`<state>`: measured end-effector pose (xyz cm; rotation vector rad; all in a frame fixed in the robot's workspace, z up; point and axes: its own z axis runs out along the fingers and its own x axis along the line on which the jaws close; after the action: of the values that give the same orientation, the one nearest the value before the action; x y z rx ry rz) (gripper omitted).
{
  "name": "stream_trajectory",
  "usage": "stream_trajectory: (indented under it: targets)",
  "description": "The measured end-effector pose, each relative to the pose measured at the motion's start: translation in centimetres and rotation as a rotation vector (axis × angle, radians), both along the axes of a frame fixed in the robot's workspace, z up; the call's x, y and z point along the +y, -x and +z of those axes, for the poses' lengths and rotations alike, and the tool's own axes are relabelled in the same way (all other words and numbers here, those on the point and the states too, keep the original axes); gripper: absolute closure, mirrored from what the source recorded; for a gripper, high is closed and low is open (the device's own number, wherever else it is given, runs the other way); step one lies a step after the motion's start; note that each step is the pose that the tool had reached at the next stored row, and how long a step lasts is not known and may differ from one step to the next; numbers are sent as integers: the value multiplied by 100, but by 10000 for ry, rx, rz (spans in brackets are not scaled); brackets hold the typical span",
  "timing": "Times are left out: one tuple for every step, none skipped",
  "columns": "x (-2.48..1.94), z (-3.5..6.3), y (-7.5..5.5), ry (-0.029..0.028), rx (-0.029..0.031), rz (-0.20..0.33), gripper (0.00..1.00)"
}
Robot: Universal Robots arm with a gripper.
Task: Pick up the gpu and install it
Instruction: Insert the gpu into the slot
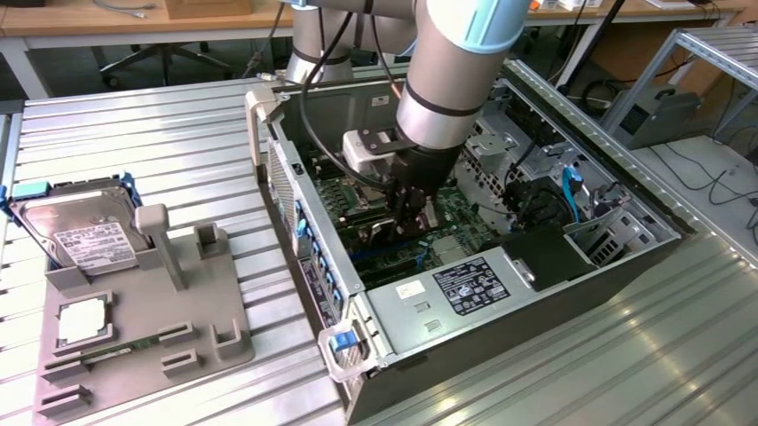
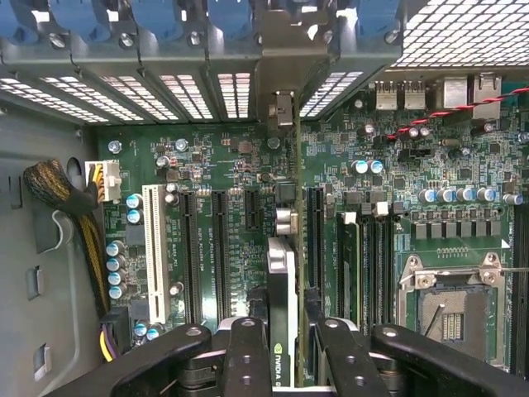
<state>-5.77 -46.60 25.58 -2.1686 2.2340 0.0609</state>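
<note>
End effector (image 2: 291, 341) grips NVIDIA-labelled gpu (image 2: 281, 277).

A robotics lab: a ribbed aluminium workbench (image 1: 142, 133) spans the lower frame, with an open computer case (image 1: 533, 355) at centre and a robot arm (image 1: 456, 62) at top centre. Wooden desks (image 1: 71, 22) and a chair base (image 1: 154, 58) sit upper left, with loose cables (image 1: 711, 177) at right.

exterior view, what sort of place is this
Probably a robotics lab bench: a robot arm whose hand holds the gpu inside an open computer case on a ribbed metal table, with desks behind.
</note>
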Motion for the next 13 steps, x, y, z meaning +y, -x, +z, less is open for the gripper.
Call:
stream_trajectory:
  targets:
    - [0,0,0,0,0,-1,73]
    - [0,-1,0,-1,-1,0,73]
    - [0,0,1,-2,-2,-1,73]
    - [0,0,3,-6,-1,-1,73]
    - [0,0,4,-8,0,-1,73]
    - [0,-1,4,-10,0,0,73]
    - [-1,-4,4,-9,0,0,73]
    - [0,-8,5,-8,0,-1,73]
    - [0,-10,5,-9,0,0,73]
    - [0,-13,5,-10,0,0,73]
    - [0,-14,6,-10,0,-1,73]
    - [0,-14,6,-10,0,-1,73]
    - [0,-14,6,-10,0,-1,73]
